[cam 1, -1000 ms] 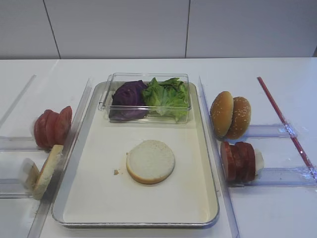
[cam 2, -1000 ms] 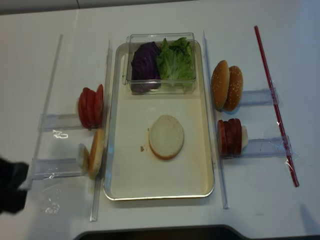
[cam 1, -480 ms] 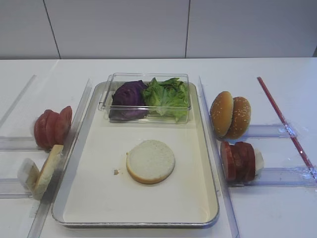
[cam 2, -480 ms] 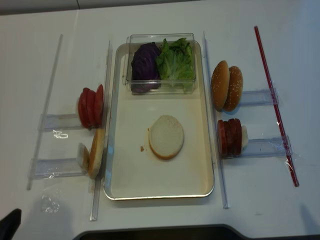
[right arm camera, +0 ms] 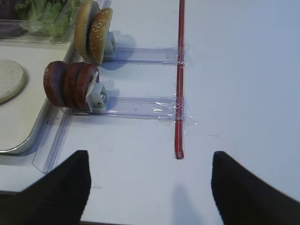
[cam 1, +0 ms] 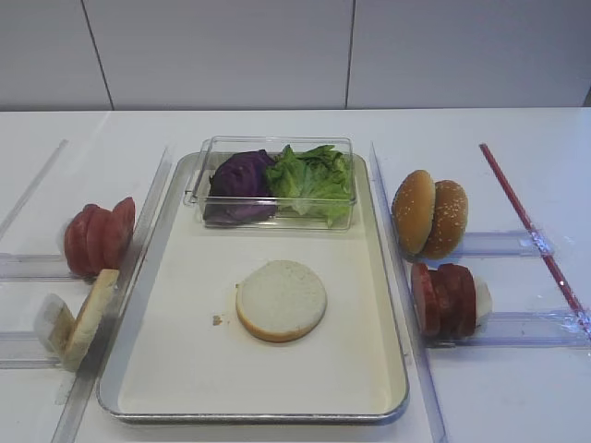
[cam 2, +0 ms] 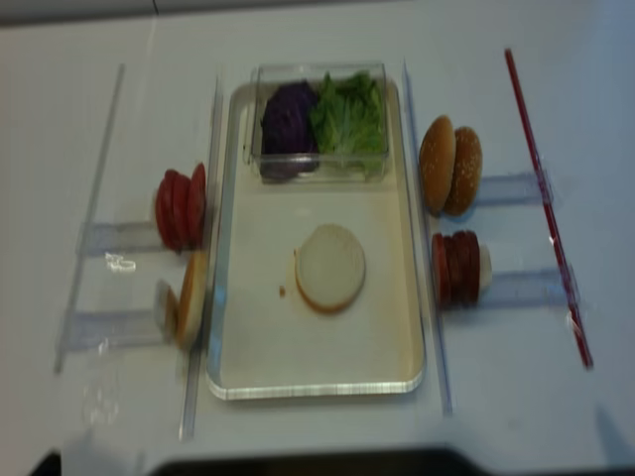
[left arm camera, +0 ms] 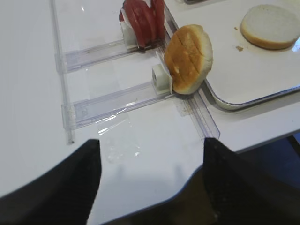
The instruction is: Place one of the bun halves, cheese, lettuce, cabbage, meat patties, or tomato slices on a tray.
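A pale bun half [cam 1: 281,300] lies flat in the middle of the silver tray [cam 1: 249,414]. A second bun half [left arm camera: 187,58] stands on edge in a clear holder left of the tray, with tomato slices [cam 1: 97,238] behind it. Meat patties [cam 1: 445,300] stand in a holder on the right. Lettuce [cam 1: 312,180] and cabbage [cam 1: 240,183] share a clear box at the tray's far end. No cheese is in view. My left gripper [left arm camera: 151,140] hangs open over the table's front left edge, holding nothing. My right gripper [right arm camera: 150,153] is open and empty at the front right.
Two sesame buns [cam 1: 429,214] stand in a holder right of the tray. A red strip [cam 1: 531,231] runs along the far right. Clear plastic rails [cam 1: 517,328] flank both long sides of the tray. The clear box [cam 1: 199,180] sits on the tray's far end.
My left gripper has drawn back from the lower left of the table toward the front edge. The food and the tray have not moved.
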`<state>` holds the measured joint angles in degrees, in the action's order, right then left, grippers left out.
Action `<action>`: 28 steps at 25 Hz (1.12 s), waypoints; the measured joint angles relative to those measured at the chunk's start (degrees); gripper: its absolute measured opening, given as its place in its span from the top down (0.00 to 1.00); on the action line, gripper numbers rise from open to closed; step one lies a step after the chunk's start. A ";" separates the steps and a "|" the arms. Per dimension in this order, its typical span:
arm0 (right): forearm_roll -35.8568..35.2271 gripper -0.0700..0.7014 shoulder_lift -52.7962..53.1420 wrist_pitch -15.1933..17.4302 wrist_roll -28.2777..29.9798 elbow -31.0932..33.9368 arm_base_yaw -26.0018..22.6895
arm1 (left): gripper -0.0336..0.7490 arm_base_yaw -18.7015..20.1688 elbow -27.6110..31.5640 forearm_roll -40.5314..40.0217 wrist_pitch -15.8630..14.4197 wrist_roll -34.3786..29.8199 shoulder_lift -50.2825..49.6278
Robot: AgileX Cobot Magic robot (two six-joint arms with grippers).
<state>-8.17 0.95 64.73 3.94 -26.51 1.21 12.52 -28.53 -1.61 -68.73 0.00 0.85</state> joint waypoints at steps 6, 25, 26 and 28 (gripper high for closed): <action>0.00 0.91 0.00 0.00 0.00 0.00 0.00 | 0.36 0.00 0.64 -0.29 1.02 0.00 0.00; 0.00 0.91 0.00 0.00 0.00 0.00 0.00 | 0.36 -0.88 0.64 -1.38 1.27 0.00 0.00; 0.00 0.91 0.00 0.00 0.00 0.00 0.00 | 0.36 -1.54 0.64 -1.48 1.27 0.00 0.00; 0.00 0.91 0.00 0.00 0.00 0.00 0.00 | 0.36 -3.37 0.64 -1.48 1.27 0.00 0.00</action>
<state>-8.17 0.95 64.73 3.94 -26.51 1.21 9.15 -27.89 -3.09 -67.46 0.00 0.85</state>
